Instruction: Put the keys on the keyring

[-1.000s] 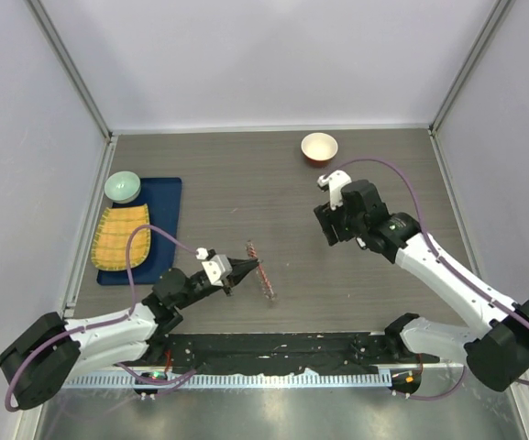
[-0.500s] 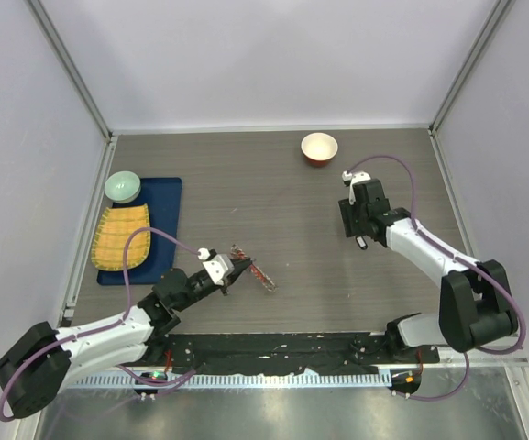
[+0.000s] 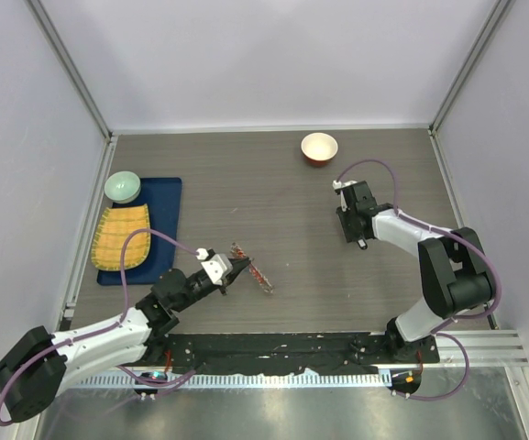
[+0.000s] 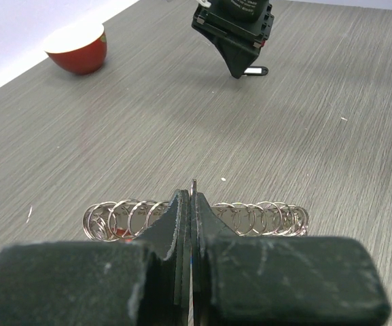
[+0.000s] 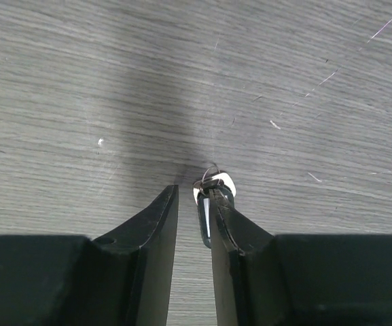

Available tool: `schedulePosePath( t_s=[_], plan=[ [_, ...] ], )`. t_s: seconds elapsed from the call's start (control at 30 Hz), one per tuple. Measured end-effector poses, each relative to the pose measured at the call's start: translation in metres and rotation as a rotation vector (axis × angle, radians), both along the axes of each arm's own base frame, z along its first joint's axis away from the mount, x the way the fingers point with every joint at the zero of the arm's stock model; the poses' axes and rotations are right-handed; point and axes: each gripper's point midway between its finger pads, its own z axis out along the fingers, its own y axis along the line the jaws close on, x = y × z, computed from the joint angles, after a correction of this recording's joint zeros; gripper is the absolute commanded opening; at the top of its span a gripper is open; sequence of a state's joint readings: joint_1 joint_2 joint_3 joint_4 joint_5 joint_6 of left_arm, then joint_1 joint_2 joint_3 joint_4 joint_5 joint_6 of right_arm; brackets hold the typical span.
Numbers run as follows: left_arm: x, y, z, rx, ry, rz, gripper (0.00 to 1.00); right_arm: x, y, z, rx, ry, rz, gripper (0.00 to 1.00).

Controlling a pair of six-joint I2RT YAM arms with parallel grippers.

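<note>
The keyring (image 3: 261,277), a red bar with a silvery coil of rings, is held above the table in my left gripper (image 3: 242,266). In the left wrist view the coil (image 4: 263,217) stretches across behind the fingertips. My left gripper (image 4: 194,197) is shut on the keyring. My right gripper (image 3: 359,238) is low over a black-and-white oval key (image 3: 363,245). In the right wrist view that gripper (image 5: 194,193) is open, and the oval key (image 5: 206,217) stands between the jaws against the right finger. The other keys are not visible.
A red-rimmed white bowl (image 3: 320,160) stands at the back, right of centre, and also shows in the left wrist view (image 4: 77,51). A blue tray (image 3: 168,197) at the left holds a green bowl (image 3: 123,186) and a yellow mat (image 3: 122,236).
My right gripper has swung right and down onto the oval key. My left gripper drew back slightly, and the keyring shifted and turned with it.
</note>
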State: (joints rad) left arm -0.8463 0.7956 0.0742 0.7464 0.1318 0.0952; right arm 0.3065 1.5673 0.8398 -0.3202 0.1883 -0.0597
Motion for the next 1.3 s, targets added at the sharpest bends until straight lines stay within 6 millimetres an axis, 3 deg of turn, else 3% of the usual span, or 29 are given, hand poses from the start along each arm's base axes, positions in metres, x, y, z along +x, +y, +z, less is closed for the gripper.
schedulePosePath(
  t_s=[0.37, 0.53, 0.9, 1.03, 1.17, 1.3],
  plan=[
    [0.0, 0.0, -0.001, 0.004, 0.004, 0.0, 0.0, 0.007, -0.004, 0.004, -0.031, -0.016, 0.003, 0.29],
    [0.0, 0.0, -0.001, 0.004, 0.004, -0.002, 0.0, 0.006, -0.005, -0.003, -0.042, 0.006, 0.004, 0.27],
    [-0.001, 0.0, -0.002, 0.006, 0.007, -0.003, 0.0, 0.008, -0.009, -0.003, -0.068, 0.001, -0.008, 0.01],
    [-0.001, 0.0, -0.003, 0.007, 0.007, -0.005, 0.0, 0.009, -0.01, 0.0, -0.079, -0.01, -0.01, 0.01],
    [-0.002, -0.002, -0.003, 0.008, 0.007, -0.016, 0.0, 0.003, 0.001, 0.006, -0.072, -0.01, 0.029, 0.01],
    [-0.004, -0.003, -0.003, 0.009, 0.007, -0.029, 0.01, -0.005, 0.03, 0.032, -0.018, -0.062, 0.13, 0.01]
  ],
)
